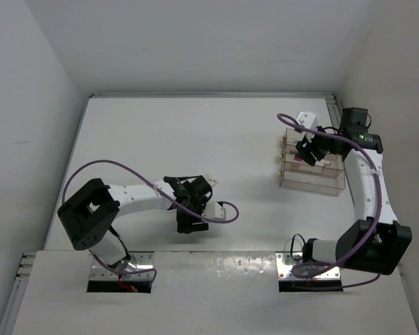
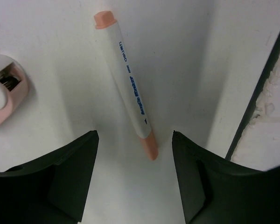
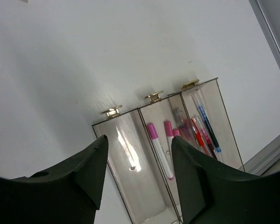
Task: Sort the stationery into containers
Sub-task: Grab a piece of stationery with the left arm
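Note:
A white pen (image 2: 128,84) with salmon-pink ends lies flat on the table. Its near tip reaches in between the fingers of my left gripper (image 2: 135,156), which is open and touches nothing. From above, the pen (image 1: 209,181) is hidden under the left gripper (image 1: 194,188). A pinkish-white eraser-like piece (image 2: 3,93) lies to the left of the pen. The clear container (image 3: 123,135) has three long slots: the left one empty, the middle one with pink-capped white pens (image 3: 159,149), the right one with red and blue pens (image 3: 205,128). My right gripper (image 3: 139,156) hangs open and empty over it.
The container (image 1: 333,187) stands at the table's right, close to the right wall and a metal rail (image 3: 266,156). The white camera on my right wrist shows just behind it. A dark seam (image 2: 259,88) runs along the table's edge right of the pen. Purple cables loop off both arms.

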{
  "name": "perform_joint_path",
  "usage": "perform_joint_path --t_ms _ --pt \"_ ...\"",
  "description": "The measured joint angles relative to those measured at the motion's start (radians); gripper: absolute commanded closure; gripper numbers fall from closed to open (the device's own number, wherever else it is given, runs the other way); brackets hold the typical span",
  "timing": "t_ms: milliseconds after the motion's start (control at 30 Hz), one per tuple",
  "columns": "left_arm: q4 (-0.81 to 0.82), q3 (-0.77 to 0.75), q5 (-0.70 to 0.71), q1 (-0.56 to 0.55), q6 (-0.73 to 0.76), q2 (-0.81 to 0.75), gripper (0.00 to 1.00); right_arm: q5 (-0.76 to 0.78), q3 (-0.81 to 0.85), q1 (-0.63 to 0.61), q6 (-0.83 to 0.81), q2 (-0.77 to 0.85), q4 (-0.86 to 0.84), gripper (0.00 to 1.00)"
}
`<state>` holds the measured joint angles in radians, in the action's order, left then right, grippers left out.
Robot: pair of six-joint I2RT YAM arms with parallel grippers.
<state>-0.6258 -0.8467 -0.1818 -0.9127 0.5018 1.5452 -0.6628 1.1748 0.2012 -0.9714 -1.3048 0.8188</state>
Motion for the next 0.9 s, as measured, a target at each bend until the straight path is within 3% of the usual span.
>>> perform_joint_path --t_ms 233,633,900 --pt "0.034 -0.04 0.05 -0.015 -0.038 0.08 0.43 -0.042 -0.022 0.006 0.041 0.078 0.014 0.44" --pt "0.101 -0.108 0.019 -0.014 -0.103 0.148 1.0 -0.125 -0.123 0.056 0.076 0.231 -0.022 0.5" --pt "0.046 -0.181 -0.168 0.063 -0.141 0.19 1.0 -0.151 -0.183 0.058 -0.087 0.293 0.015 0.51"
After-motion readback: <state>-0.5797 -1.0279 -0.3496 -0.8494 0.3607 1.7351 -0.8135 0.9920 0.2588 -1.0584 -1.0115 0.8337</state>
